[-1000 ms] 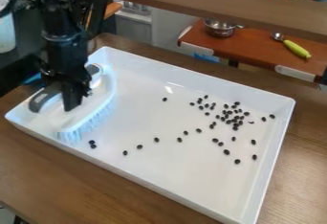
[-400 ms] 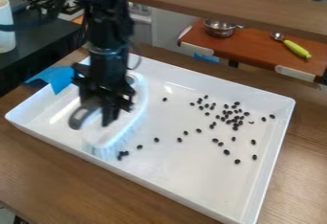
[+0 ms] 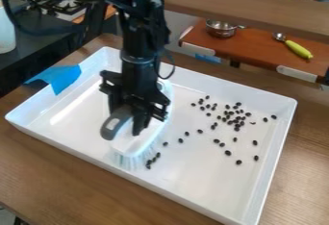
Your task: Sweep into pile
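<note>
My gripper (image 3: 133, 118) hangs over the left-centre part of the white tray, shut on the brush's handle. The white brush (image 3: 137, 144) has a grey handle end (image 3: 115, 124), and its pale bristles rest on the tray floor. Several black beans (image 3: 153, 160) lie right beside the bristles at the brush's near end. A denser cluster of beans (image 3: 235, 119) lies in the right half of the tray, with others scattered around it. Part of the brush is hidden behind the gripper.
The tray's raised wall (image 3: 193, 204) surrounds the beans on a brown wooden table (image 3: 61, 188). Blue tape (image 3: 62, 79) hangs over the tray's left rear edge. Behind stand a metal pot (image 3: 221, 28), a ladle with a green handle (image 3: 298, 49) and a wooden shelf (image 3: 257, 5).
The gripper and brush have moved right across the tray. Beans at the bristles have shifted right with them, and the blue tape has come into view.
</note>
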`<action>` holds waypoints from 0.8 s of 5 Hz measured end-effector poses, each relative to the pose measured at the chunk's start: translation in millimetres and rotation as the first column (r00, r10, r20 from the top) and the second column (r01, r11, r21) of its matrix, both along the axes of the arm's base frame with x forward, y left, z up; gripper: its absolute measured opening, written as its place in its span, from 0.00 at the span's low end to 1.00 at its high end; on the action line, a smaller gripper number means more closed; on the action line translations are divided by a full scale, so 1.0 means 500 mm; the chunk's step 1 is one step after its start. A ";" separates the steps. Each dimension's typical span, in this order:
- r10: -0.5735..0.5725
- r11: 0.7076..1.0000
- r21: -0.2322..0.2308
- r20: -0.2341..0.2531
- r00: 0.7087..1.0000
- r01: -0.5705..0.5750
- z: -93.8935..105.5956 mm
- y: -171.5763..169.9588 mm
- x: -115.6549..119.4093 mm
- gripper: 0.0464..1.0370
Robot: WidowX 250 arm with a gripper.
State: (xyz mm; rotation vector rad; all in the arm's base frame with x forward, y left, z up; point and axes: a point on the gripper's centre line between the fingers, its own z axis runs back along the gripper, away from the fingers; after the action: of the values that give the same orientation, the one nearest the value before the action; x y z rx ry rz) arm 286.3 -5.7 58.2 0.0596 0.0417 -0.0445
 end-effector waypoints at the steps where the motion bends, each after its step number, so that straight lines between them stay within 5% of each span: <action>1: 0.015 0.999 -0.043 -0.028 0.999 -0.016 0.002 -0.058 0.000 0.44; 4: 0.002 0.994 -0.110 -0.082 0.997 -0.011 0.005 -0.225 -0.007 0.44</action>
State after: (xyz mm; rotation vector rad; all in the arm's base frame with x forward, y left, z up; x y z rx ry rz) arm 282.7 -118.2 60.5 -0.0533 0.1213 -0.0424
